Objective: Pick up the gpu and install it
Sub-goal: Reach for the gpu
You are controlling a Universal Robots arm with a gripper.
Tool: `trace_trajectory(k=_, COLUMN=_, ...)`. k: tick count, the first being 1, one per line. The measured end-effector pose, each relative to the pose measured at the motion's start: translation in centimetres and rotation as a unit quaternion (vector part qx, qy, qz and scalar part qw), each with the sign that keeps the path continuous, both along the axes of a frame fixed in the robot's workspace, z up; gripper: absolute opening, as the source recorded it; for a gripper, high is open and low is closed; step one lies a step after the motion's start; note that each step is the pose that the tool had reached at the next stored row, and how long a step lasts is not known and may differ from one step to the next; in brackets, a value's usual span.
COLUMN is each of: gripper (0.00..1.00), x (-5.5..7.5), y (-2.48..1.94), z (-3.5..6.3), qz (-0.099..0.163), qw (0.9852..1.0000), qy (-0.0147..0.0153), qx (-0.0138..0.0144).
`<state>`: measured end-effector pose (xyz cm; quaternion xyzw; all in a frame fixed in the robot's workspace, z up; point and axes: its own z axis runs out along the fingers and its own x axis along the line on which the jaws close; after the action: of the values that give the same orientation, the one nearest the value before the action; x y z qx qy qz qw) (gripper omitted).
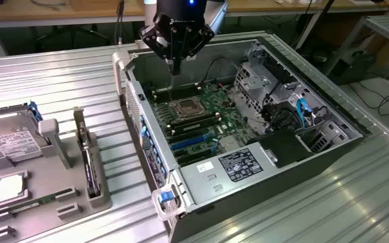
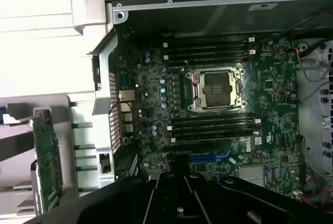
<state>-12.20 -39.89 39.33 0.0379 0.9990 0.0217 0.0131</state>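
The ribbed metal bench (image 1: 59, 86) carries everything. Behind it the room shows wooden desks and loose cables on the floor at the exterior view's right.

The open case (image 1: 201, 182) lies on its side across the middle of the bench, with the board (image 1: 208, 109) facing up and its socket (image 1: 184, 108) bare. The blue slots (image 1: 191, 144) nearer the camera look free.

A grey rack (image 1: 56, 147) sits on the bench at the exterior view's left, just beside the case. It also holds a drive (image 1: 8, 142).

The gpu (image 1: 86, 157) stands on edge in a slot of that rack, untouched. In the wrist view its green face (image 2: 48, 156) shows outside the case wall. Its long axis runs from far to near in the exterior view, roughly parallel to the case's near wall.

The hand (image 1: 174, 70) hangs over the far end of the case, above the board close to the socket. It is clenched on nothing, fingers pressed together and pointing down.

The relation that matters is this: the gpu lies well apart from the hand, toward the exterior view's left and nearer the camera, with the case wall between them. By my judgement the pick has not begun.
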Motion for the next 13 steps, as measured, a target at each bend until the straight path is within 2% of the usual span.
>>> trace_trajectory(k=13, gripper=0.11, x=-1.3, y=0.0, z=0.0, qz=0.0, qw=1.0, qy=0.0, qx=0.0)
